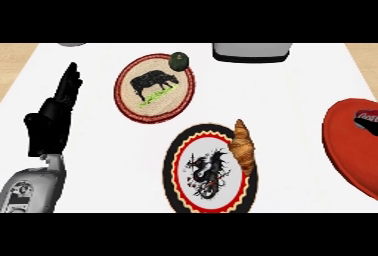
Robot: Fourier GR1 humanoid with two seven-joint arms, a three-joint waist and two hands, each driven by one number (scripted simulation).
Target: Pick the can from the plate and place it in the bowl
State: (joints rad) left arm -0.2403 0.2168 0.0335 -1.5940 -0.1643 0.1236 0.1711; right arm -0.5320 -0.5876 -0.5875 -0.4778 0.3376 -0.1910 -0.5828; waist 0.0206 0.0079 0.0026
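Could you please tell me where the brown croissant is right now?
In the head view, the brown croissant lies right of centre, on the right rim of the black-rimmed dragon plate.

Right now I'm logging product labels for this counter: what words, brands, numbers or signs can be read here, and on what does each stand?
No text can be read for certain.
Red can in the red bowl at the right edge: white script on the can, too blurred to read.
Red-rimmed woven plate: black animal picture, no words.
Black-and-red rimmed white plate: black dragon picture, no words.
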